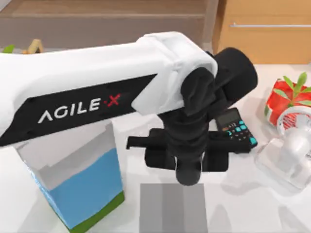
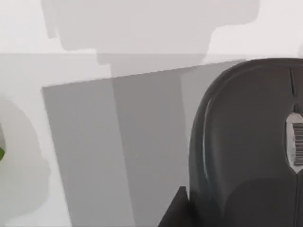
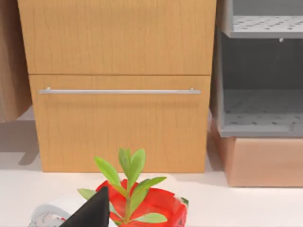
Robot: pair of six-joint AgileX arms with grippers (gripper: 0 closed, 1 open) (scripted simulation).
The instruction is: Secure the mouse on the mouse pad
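Observation:
The mouse [image 2: 246, 146], dark grey and rounded with a pale label on it, looms close in the left wrist view. It is held in the air over the mouse pad [image 2: 113, 151], a flat grey mat with lighter and darker bands. My left gripper [image 1: 187, 167] is shut on the mouse, above the mouse pad [image 1: 172, 208]; one dark finger [image 2: 176, 210] shows beside the mouse. In the top view the arm hides the mouse. My right gripper [image 3: 92, 213] is parked off to the right, facing a wooden cabinet.
A black calculator with teal keys [image 1: 236, 128] lies right of the left gripper. A blue and white carton [image 1: 77, 184] stands left of the pad. A red pot with a green plant [image 1: 286, 97] and a white fan [image 1: 291, 145] sit at the right.

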